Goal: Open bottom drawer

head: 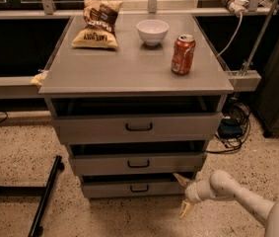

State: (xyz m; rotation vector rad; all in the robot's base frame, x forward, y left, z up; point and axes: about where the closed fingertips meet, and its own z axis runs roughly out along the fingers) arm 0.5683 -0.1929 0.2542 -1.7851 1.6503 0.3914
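Observation:
The bottom drawer [134, 187] is the lowest and narrowest of three grey fronts on the cabinet, with a small black bar handle [139, 188] at its centre. It stands slightly out, with a dark gap above it. My gripper [184, 195] is on a white arm that reaches in from the lower right. It is low at the drawer's right end, to the right of the handle. Its two cream fingers are spread open, one [180, 178] at the drawer's upper right corner, the other [186, 210] lower by the floor. It holds nothing.
The middle drawer [138, 163] and the top drawer [138, 127] are above. On the cabinet top [129, 68] are a chip bag [98, 24], a white bowl [152, 31] and a red soda can [183, 54]. A black stand leg [46, 196] lies on the floor at left. Cables [232, 127] lie at right.

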